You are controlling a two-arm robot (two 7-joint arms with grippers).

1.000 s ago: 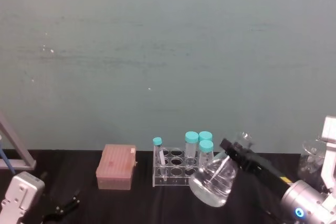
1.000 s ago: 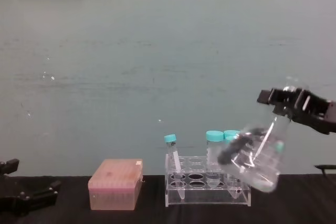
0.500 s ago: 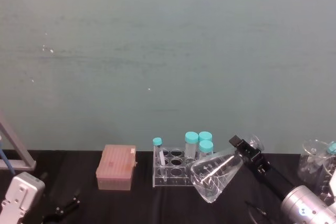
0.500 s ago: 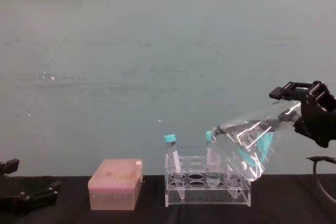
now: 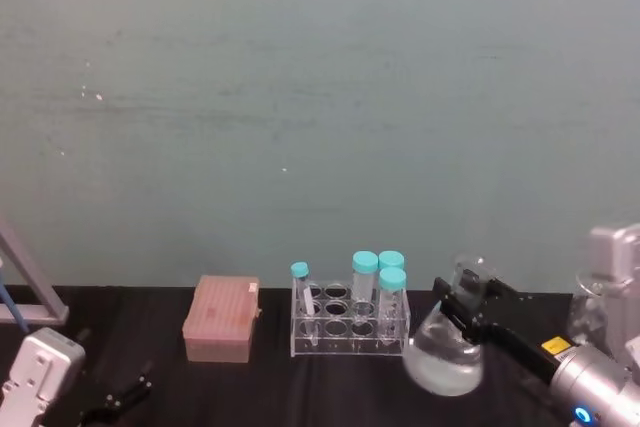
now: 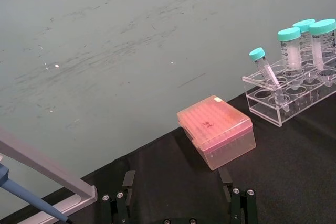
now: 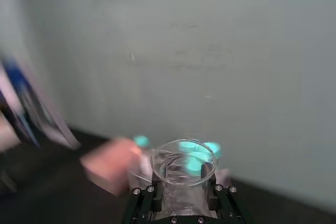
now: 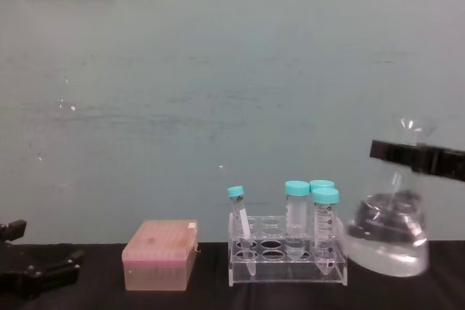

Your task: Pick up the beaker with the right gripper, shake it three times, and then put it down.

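The beaker point(image 8: 387, 243), a clear conical flask with liquid sloshing in its base, stands upright just right of the tube rack point(image 8: 287, 258) and seems to hang slightly above the black table. My right gripper point(image 8: 408, 155) is shut on its neck below the flared rim. From the head view the beaker point(image 5: 444, 355) and right gripper point(image 5: 468, 301) sit at the lower right. In the right wrist view the beaker rim point(image 7: 184, 161) sits between the black fingers point(image 7: 144, 199). My left gripper point(image 6: 178, 209) is parked open at the near left, low over the table.
A pink tip box point(image 5: 222, 319) lies left of the rack point(image 5: 348, 325) with teal-capped tubes point(image 5: 366, 263). More clear glassware point(image 5: 598, 309) stands at the far right. A metal stand point(image 5: 28, 285) is at the left edge.
The beaker was tilted steeply to the left, base over the rack; it has swung back upright and shifted right and lower. The left gripper has not moved.
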